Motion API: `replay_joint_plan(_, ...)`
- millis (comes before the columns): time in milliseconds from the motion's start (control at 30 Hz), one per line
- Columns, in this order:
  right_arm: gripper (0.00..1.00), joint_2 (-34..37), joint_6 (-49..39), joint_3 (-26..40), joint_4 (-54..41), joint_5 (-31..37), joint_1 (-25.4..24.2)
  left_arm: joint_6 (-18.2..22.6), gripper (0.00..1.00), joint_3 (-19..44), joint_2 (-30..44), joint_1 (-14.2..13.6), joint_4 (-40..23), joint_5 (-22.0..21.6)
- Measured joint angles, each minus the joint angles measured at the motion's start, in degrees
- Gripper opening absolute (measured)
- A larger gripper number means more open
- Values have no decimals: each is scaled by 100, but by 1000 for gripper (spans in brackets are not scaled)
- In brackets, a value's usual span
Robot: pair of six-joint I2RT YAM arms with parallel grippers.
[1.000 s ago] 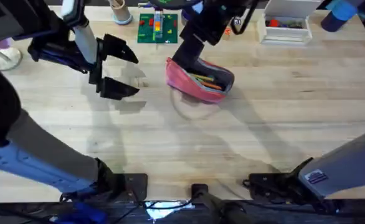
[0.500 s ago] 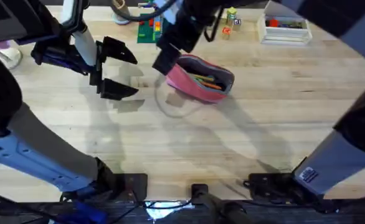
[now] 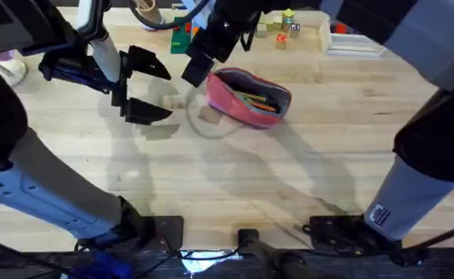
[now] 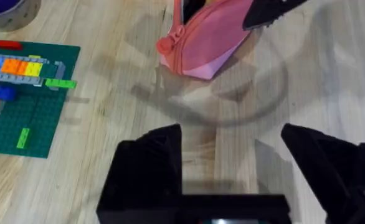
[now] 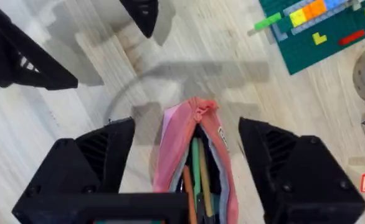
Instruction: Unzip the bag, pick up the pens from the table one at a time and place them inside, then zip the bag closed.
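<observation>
The pink bag lies unzipped on the table, back of centre. A green pen and an orange pen lie inside it, seen through the open zipper. My right gripper hovers open above the bag's left end. In the right wrist view its fingers straddle that end of the bag without touching it. My left gripper stands open to the left of the bag with nothing between its fingers. The left wrist view shows the bag ahead of the left gripper.
A green Lego baseplate with bricks lies behind the bag, beside a tape roll. Small coloured blocks and a white box sit at the back right. Bare wood stretches across the table's front half.
My right arm has swung left, its gripper moving from over the bag's back-left part to beyond its left end. The bag and the left arm have stayed put.
</observation>
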Motion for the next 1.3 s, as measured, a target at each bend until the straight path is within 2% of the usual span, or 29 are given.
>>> replay_joint_plan(267,995,65,-162,7,161,3,-41,0,994,0,0,0,22,-2)
replay_joint_plan(633,995,754,-396,17,366,51,-272,0,994,0,0,0,22,-2)
replay_joint_plan(1033,992,981,-437,20,545,61,-275,0,993,0,0,0,22,1)
replay_joint_plan(1167,886,1105,-437,20,540,59,-275,0,994,0,0,0,22,1)
replay_joint_plan(1300,848,1130,-442,20,458,60,-275,0,994,0,0,0,22,1)
